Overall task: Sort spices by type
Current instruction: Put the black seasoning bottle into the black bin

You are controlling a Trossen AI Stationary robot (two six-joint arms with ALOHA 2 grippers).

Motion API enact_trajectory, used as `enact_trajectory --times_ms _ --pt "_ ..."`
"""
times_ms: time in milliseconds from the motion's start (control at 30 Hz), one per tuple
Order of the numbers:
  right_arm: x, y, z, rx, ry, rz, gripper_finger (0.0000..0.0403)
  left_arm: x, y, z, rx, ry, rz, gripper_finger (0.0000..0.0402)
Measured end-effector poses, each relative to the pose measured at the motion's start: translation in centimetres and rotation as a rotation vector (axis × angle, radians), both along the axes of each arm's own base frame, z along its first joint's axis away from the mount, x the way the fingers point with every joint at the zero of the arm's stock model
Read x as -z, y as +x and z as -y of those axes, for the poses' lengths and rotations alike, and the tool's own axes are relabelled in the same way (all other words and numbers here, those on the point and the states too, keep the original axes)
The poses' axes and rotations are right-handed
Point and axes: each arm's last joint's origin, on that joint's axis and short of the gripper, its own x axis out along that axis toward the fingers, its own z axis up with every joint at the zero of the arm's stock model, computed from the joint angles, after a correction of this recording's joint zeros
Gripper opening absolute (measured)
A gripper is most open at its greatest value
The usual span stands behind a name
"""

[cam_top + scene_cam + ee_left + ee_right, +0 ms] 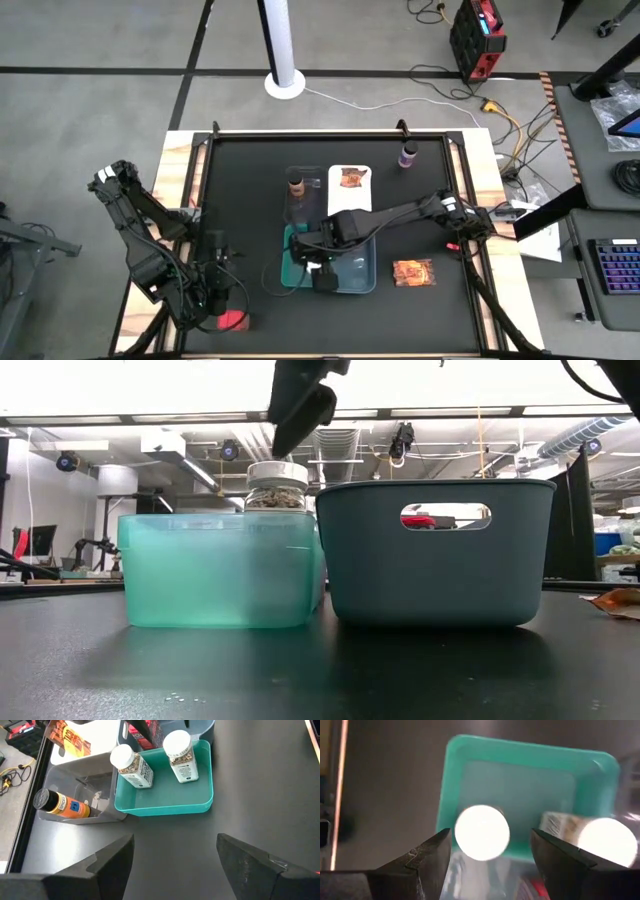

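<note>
We see the right gripper [490, 852] hanging over the teal tray [292, 272] near the middle of the matte black table [240, 190], its dark wedge-shaped fingers spread apart and holding nothing. Directly below it stands one white-capped jar [482, 832], its round cap flat and bright; the second white-capped jar [607, 842] stands in the same tray. Both are clear cylinders with printed labels and speckled contents.

The teal tray is translucent plastic with rounded corners. Touching it at 3 o'clock is the grey-blue tray [440, 550], opaque, with a slotted handle cut in its wall and a red box [145, 732] inside. At 12 o'clock sit a clear tray [80, 795] holding the brown-capped bottle [60, 804] standing upright, and a white tray [350, 190] holding a crinkled packet [351, 177] of orange-red contents.

A second packet [413, 272] lies flat on the table at 4 o'clock, the purple bottle [408, 154] stands at 1 o'clock, another red box [232, 321] at 7 o'clock.

The left gripper [172, 852] waits at 7 o'clock, fingers spread and empty.
</note>
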Motion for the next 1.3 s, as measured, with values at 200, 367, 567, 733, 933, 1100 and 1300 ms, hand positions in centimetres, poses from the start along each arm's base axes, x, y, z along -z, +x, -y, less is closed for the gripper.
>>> enact_trajectory --times_ms 200,367,567,733,933,1100,1300 --pt "-2.3 -1.5 0.6 0.039 -0.094 -0.070 0.0251 0.0 0.1 0.1 0.000 -0.008 0.005 0.0267" --pt "-4.3 -3.1 1.1 0.084 -0.125 -0.087 0.0239 -0.1 0.2 0.3 0.000 -0.033 0.025 0.0267" --pt "-6.9 -5.2 1.8 0.172 -0.162 -0.044 0.0244 -0.2 0.3 0.5 0.000 -0.052 0.039 0.0267" --pt "-8.7 -7.5 2.6 0.259 -0.219 -0.003 0.0261 -0.2 0.4 0.6 -0.001 -0.065 0.050 0.0267" --pt "-9.9 -10.4 3.7 0.371 -0.283 0.032 0.0274 -0.3 0.5 0.6 -0.006 -0.065 0.072 0.0267" --pt "-10.1 -12.9 5.3 0.515 -0.314 0.048 0.0275 -0.3 0.6 0.6 -0.012 -0.056 0.089 0.0267" --pt "-9.7 -15.9 9.0 0.724 -0.329 0.047 0.0263 -0.5 0.7 0.5 -0.025 -0.012 0.138 0.0267"
